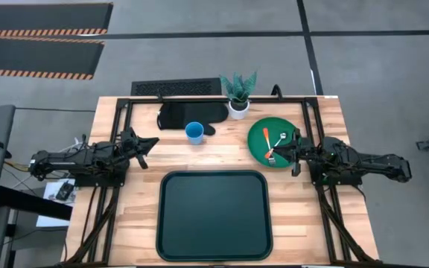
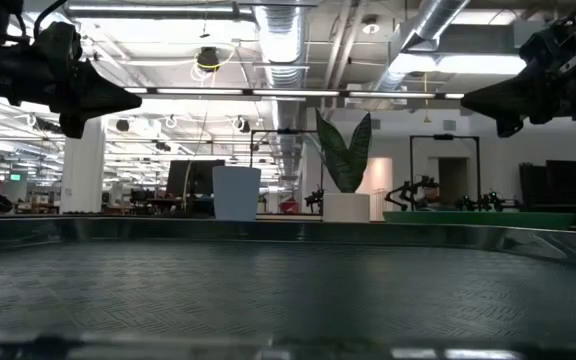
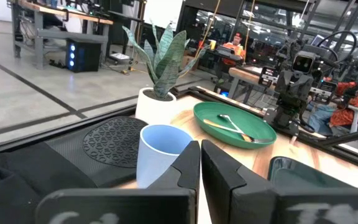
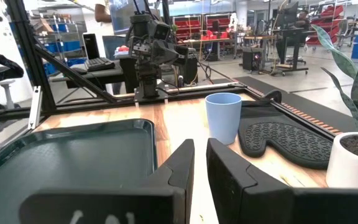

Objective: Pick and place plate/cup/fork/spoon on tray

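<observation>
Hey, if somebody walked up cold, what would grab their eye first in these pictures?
Probably the large dark green rectangular tray, bare at the table's near edge between both arms. Next, the round green plate at the right, carrying the orange-handled fork and spoon, with the small blue cup standing left of it.

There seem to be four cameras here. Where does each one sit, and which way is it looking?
High view: above the table, looking straight down on tray, plate and both arms.
Low view: at table-top height, looking level across; both arms show at the top corners.
Left wrist view: on the left arm, facing the cup; left gripper in front.
Right wrist view: on the right arm; right gripper in front.
All views share the cup.
</observation>
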You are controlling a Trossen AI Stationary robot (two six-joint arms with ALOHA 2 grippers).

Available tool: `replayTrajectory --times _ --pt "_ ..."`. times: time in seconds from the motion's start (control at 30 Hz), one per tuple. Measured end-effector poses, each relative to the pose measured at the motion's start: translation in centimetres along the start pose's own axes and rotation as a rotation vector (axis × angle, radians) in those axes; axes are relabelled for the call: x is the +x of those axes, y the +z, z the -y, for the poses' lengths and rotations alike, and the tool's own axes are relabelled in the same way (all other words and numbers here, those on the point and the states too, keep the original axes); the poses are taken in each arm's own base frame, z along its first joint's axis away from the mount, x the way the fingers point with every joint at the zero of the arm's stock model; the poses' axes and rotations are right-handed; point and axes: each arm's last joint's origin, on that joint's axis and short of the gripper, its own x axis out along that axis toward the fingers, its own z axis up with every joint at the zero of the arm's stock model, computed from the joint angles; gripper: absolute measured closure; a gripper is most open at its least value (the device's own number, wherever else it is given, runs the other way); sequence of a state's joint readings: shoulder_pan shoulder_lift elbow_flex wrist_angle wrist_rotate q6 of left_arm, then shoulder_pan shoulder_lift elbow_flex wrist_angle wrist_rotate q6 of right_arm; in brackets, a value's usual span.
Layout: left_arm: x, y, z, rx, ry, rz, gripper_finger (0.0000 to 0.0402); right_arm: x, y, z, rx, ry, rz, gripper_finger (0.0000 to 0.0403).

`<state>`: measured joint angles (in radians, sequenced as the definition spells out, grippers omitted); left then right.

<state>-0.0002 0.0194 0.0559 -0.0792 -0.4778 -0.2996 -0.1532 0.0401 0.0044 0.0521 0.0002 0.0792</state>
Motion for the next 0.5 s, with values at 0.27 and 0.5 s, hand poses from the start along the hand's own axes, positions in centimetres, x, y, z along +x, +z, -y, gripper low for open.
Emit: replayTrajectory --times 0.27,0.5 --pt "0.01 0.05 0.03 -0.057 -0.004 0.008 0.0401 0.00 0.00 0.00 0.000 0.000 0.000 0.0332" --pt "0.02 0.14 0.02 -0.186 0.003 0.024 0.0401 0.00 0.00 0.00 0.000 0.000 0.000 0.0332"
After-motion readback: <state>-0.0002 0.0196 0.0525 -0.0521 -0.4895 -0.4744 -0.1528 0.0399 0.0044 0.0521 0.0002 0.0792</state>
